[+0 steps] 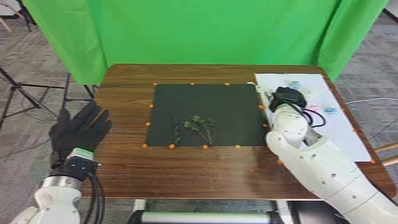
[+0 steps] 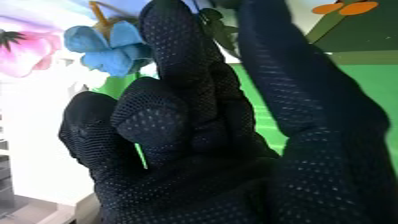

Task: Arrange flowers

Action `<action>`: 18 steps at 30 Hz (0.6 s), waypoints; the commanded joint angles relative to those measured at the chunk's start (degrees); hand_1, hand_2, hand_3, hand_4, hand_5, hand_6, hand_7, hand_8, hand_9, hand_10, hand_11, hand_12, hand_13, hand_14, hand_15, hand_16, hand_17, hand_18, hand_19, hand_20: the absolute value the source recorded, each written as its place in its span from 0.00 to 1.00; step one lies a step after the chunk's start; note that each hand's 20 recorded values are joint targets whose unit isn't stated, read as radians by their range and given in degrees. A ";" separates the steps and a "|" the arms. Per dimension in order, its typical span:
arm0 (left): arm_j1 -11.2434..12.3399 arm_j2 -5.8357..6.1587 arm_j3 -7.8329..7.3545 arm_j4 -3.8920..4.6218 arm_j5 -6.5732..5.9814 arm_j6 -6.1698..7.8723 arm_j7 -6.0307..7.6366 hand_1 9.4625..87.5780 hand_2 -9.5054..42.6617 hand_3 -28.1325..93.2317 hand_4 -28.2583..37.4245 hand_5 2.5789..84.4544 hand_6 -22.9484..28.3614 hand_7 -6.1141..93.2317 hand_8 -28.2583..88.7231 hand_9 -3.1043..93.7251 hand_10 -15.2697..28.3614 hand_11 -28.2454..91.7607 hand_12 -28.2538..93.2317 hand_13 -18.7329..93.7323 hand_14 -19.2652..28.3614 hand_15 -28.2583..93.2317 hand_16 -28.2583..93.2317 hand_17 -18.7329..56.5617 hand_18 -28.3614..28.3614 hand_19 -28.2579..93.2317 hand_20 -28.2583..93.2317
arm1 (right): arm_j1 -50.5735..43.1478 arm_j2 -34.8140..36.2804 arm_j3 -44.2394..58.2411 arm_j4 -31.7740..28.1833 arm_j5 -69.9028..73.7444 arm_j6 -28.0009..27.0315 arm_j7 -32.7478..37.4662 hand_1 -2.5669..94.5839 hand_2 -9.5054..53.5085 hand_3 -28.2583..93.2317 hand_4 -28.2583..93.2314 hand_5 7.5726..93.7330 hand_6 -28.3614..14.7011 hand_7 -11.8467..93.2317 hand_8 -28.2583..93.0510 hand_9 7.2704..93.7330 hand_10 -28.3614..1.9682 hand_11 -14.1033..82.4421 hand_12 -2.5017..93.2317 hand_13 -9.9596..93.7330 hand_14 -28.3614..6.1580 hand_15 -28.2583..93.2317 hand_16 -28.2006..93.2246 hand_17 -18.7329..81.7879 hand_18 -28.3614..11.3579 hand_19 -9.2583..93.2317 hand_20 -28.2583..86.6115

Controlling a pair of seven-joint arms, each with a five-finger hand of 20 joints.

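On the brown wooden tabletop [image 1: 195, 184], a dark square mat [image 1: 187, 100] lies in the middle, with small orange markers [image 1: 172, 146] dotted around its edges. Toward the near side of the mat lies a branching green leafy sprig [image 1: 197, 125] with thin stems, and just left of it a narrow dark green sprig [image 1: 177, 135] lies lengthwise; the two are apart. On the right side of the tabletop, beside the mat, is a long white sheet [image 1: 346, 137] bearing artificial flowers in blue and pink. In the head view, the robot's right hand [image 1: 290, 96] is over the far part of this sheet, among the flowers, its arm coming in across the near right corner. A pale blue flower [image 1: 330, 110] lies to the right of the hand. The right wrist view shows the hand mostly closed: the fingers are curled in close together, with a gap between them and the thumb. A light blue flower with an orange stem [image 2: 110, 46] is near those fingers, and a pink flower with a dark green base [image 2: 28, 50] is beyond it. A green leafy stem [image 2: 217, 27] shows in the gap beside the thumb; whether the hand has hold of it, I cannot tell. The left hand [image 1: 78, 131] is at the left edge of the tabletop, open and empty, its fingers spread and pointing away from the robot. A bright green cloth [image 1: 213, 30] hangs beyond the far edge.
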 commanded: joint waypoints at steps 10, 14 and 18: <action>0.46 -0.78 -0.20 -0.06 0.15 -0.54 -0.81 0.24 0.47 0.81 0.00 0.47 0.56 0.26 0.14 0.37 0.63 0.41 0.29 0.37 0.66 0.51 0.14 0.18 0.68 0.49 0.28 | -7.24 -0.35 -0.23 0.01 -1.29 5.33 -0.44 0.60 0.00 0.86 0.03 0.81 0.59 0.41 0.40 0.92 0.59 0.43 0.50 0.88 0.59 0.79 0.54 0.71 0.10 1.00 0.67; 0.72 -1.07 -0.40 -0.15 0.22 -0.70 -0.86 0.24 0.46 0.81 0.00 0.47 0.56 0.26 0.14 0.37 0.63 0.41 0.29 0.37 0.66 0.51 0.13 0.18 0.68 0.49 0.28 | -8.41 0.51 0.29 -1.82 -2.97 10.60 -0.65 0.58 0.00 0.87 0.05 0.80 0.59 0.42 0.42 0.91 0.59 0.43 0.50 0.89 0.64 0.77 0.54 0.72 0.12 1.00 0.67; 0.76 -1.22 -0.29 -0.16 0.28 -0.58 -1.03 0.24 0.46 0.81 0.00 0.47 0.56 0.26 0.14 0.37 0.63 0.41 0.29 0.37 0.66 0.50 0.13 0.18 0.68 0.49 0.28 | -10.00 1.23 1.94 -5.03 -4.75 15.96 -0.16 0.57 0.00 0.88 0.07 0.79 0.59 0.45 0.43 0.91 0.59 0.44 0.49 0.90 0.66 0.76 0.53 0.73 0.13 1.00 0.67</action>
